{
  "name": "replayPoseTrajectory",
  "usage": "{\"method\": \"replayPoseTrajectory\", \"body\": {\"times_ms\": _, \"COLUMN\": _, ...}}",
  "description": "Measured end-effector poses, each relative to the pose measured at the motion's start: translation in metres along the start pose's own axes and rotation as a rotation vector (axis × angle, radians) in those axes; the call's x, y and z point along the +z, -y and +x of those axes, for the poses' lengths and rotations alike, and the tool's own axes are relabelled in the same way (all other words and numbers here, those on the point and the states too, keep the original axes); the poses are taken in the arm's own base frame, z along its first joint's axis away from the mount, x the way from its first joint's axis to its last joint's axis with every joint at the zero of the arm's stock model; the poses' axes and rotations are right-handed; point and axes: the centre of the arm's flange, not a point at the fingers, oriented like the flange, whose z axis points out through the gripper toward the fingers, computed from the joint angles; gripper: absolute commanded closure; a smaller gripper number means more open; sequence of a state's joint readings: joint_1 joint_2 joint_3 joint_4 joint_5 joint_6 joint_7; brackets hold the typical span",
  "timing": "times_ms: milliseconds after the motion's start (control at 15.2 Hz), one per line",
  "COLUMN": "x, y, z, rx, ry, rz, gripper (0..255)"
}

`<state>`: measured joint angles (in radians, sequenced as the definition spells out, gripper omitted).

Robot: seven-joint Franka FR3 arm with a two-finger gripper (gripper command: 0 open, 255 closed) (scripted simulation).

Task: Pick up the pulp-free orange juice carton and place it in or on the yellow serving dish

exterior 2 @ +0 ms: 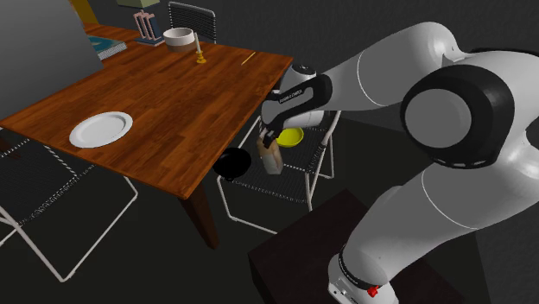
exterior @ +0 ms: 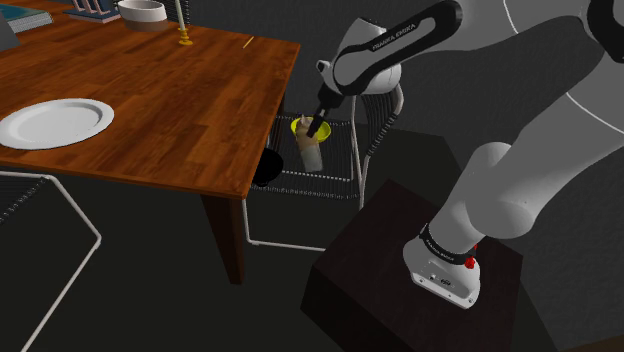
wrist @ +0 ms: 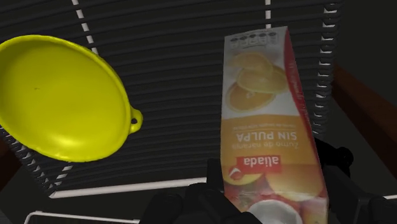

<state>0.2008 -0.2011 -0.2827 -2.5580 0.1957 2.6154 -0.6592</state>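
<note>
Over the wire chair seat [exterior: 340, 162], the black gripper [exterior: 317, 130] is clasping the juice carton [exterior: 312, 153] between its fingers, just beside the yellow dish [exterior: 299, 126] lying on that seat. The wooden table [exterior: 180, 100] is crowding the seat's one edge, with a black round thing [exterior 2: 231, 162] sitting there. The wrist view is revealing the carton's orange-slice print, red side and "SIN PULPA" lettering, plus the dish's small loop handle; the exterior views are giving the table edge instead.

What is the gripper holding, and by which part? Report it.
The gripper clasps the orange juice carton by its top end, between both fingers.
</note>
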Motion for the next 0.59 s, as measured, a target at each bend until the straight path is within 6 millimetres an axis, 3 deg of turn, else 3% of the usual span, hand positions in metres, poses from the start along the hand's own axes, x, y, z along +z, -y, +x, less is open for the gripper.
{"method": "replayPoseTrajectory", "body": {"times_ms": 594, "x": -0.047, "y": 0.001, "z": 0.015, "rx": 0.000, "ry": 0.000, "rz": 0.000, "gripper": 255}}
